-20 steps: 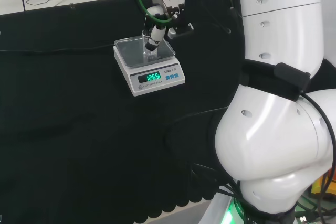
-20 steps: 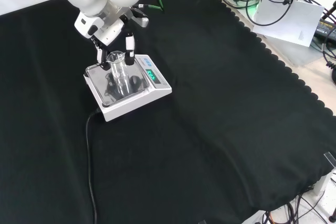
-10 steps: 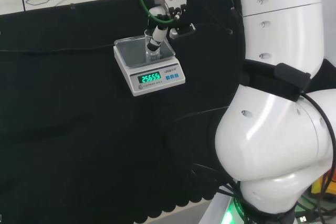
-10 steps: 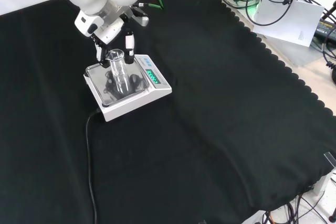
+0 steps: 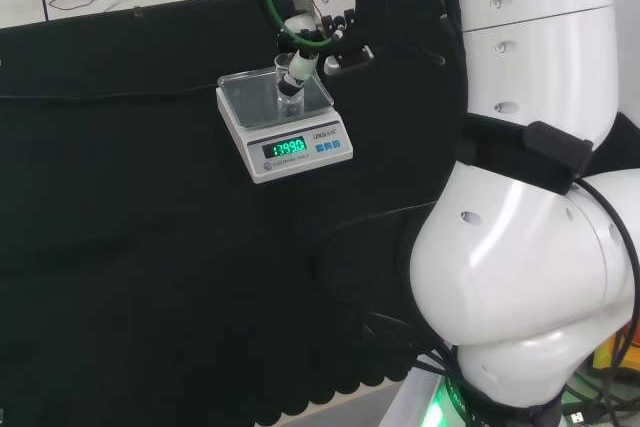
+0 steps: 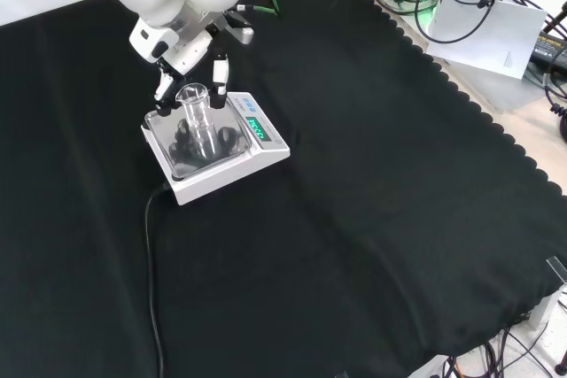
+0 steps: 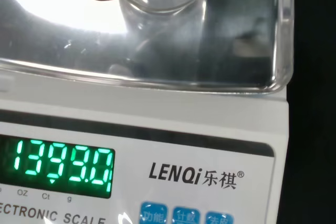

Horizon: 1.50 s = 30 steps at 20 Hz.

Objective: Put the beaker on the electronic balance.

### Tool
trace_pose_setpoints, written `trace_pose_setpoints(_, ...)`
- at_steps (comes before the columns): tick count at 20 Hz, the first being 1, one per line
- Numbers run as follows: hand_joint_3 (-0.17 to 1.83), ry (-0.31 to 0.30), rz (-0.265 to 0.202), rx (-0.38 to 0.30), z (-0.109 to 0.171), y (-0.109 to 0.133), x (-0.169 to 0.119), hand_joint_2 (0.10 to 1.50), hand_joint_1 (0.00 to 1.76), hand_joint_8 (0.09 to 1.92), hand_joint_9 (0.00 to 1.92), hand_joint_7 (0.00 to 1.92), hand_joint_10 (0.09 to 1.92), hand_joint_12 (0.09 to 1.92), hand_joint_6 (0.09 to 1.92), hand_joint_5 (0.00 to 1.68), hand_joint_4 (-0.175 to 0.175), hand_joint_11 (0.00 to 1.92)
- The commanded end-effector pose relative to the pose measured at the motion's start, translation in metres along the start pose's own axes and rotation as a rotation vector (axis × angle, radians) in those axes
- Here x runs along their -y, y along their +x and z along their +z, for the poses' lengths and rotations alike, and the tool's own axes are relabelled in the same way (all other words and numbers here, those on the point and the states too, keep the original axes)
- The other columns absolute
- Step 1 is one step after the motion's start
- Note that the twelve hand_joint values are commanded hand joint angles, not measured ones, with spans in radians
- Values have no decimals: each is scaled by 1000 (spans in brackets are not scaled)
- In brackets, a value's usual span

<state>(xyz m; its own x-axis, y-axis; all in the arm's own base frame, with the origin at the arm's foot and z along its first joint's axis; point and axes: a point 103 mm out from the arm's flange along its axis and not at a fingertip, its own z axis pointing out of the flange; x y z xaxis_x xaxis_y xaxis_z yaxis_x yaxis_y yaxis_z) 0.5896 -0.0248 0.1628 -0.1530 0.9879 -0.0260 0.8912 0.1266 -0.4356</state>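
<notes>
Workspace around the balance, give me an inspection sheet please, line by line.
Surface: black cloth over the bench, wrinkled.
Job's things: clear beaker upright on the pan of the electronic balance; display lit.
Clutter: nothing seen on the cloth.
Hand: hand above and behind the beaker, fingers beside its rim; contact cannot be told.
Cables: balance's lead runs across the cloth; green cable at the wrist.
Surroundings: cables and equipment past the cloth's edge.

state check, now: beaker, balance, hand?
beaker: upright on the balance pan, looks empty
balance: powered on, green display lit, beaker on its pan
hand: just above and behind the beaker, fingers beside its rim; contact unclear
</notes>
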Motion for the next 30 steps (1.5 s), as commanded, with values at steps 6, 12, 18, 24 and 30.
trace_pose_setpoints(6, -150, 104, 23, 45, -9, -5, 7, 779, 567, 798, 1084, 338, 603, 1021, 444, 181, -63, 1105)
trace_pose_setpoints(12, -87, 146, 37, 47, -28, -7, 26, 710, 428, 427, 127, 17, 721, 1380, 88, 35, 9, 347)
trace_pose_setpoints(18, -43, 53, 8, 68, -65, -15, 73, 703, 401, 162, 0, 10, 460, 1448, 87, 36, 19, 4)
trace_pose_setpoints(24, -19, -53, 9, 95, -95, -32, 142, 708, 389, 345, 0, 0, 681, 1457, 87, 74, 13, 0)
trace_pose_setpoints(30, 106, -30, 42, -95, -94, -67, 206, 965, 235, 571, 22, 13, 908, 1466, 87, 147, 7, 0)
